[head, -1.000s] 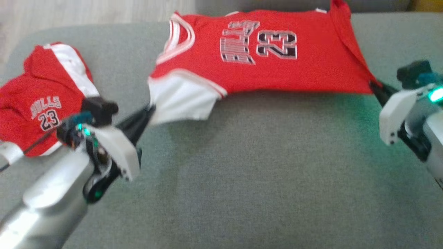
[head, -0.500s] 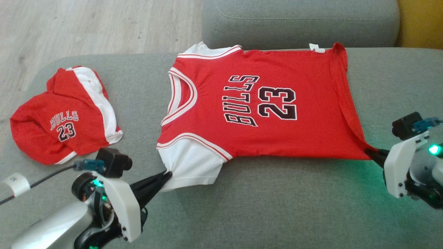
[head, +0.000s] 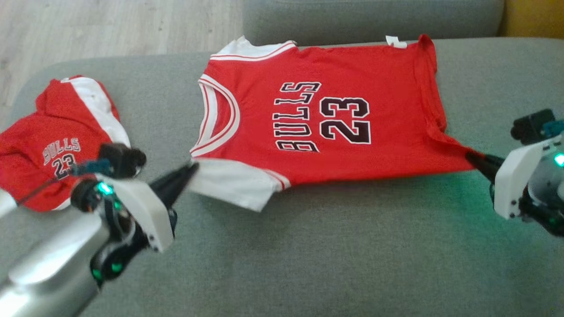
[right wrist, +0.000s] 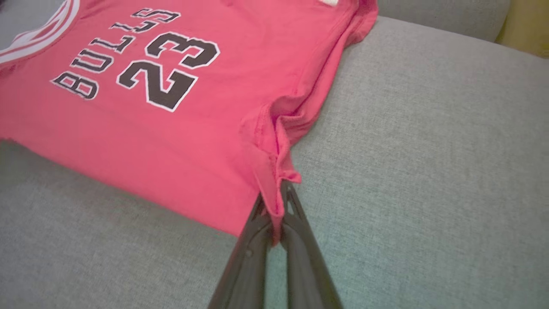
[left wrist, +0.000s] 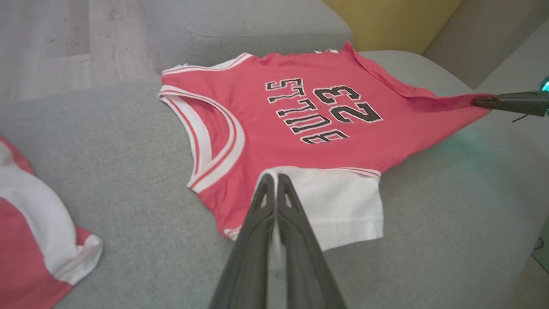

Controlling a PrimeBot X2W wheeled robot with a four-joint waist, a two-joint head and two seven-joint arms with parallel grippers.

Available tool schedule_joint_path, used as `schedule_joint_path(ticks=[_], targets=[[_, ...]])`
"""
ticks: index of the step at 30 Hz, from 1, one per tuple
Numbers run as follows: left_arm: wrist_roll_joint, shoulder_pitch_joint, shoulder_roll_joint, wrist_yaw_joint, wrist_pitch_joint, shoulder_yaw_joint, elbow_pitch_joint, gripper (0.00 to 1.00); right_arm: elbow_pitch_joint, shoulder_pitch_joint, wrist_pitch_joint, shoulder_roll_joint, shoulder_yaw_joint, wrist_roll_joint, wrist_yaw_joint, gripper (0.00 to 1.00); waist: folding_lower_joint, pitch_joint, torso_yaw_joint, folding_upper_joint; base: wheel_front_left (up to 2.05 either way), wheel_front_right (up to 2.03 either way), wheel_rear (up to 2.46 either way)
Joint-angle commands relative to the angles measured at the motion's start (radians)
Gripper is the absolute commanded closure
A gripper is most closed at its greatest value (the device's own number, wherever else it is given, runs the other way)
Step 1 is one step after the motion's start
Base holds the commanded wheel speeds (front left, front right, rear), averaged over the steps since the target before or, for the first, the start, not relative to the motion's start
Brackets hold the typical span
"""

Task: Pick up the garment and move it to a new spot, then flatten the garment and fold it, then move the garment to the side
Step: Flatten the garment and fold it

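Left gripper, fingers pressed together, pinches the edge of the white sleeve of the red jersey. Right gripper, likewise closed, clamps the bunched red hem corner at the opposite end. The jersey's near edge is drawn taut between the two, with shadow beneath it. The garment lies spread across the far middle of the grey sofa seat, its far side along the back cushion. Chest lettering reads "BULLS" above "23" in black with white outline. A small white tag shows at the far hem; its print is illegible. Red shorts, marked "BULLS 23", lie crumpled at the seat's left edge, apart from the jersey.
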Motion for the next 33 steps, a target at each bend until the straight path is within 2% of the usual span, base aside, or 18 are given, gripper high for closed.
schedule_joint_path(ticks=[1,6,16,33], targets=[[0.008,-0.085,0.016,0.003,-0.014,0.067,0.007,1.0,0.001,-0.026,-0.017,-0.008,-0.018,0.014,-0.001,1.0,-0.0001,0.011,-0.009,-0.0001,0.0,0.0,0.0],[0.014,-0.161,-0.03,-0.01,-0.013,0.077,0.092,1.0,0.04,-0.07,-0.026,0.024,-0.04,0.027,-0.001,1.0,-0.0001,0.039,-0.02,-0.0001,0.0,0.0,0.0],[0.039,-0.27,-0.099,-0.007,-0.044,0.097,0.274,1.0,0.132,-0.138,-0.055,0.074,-0.064,0.036,-0.001,1.0,-0.0001,0.101,-0.029,-0.0001,0.0,0.0,0.0],[0.157,-0.466,-0.192,-0.036,-0.083,0.036,0.522,1.0,0.225,-0.276,-0.105,0.159,-0.038,0.017,-0.001,1.0,-0.0001,0.246,-0.059,-0.0001,0.0,0.0,0.0]])
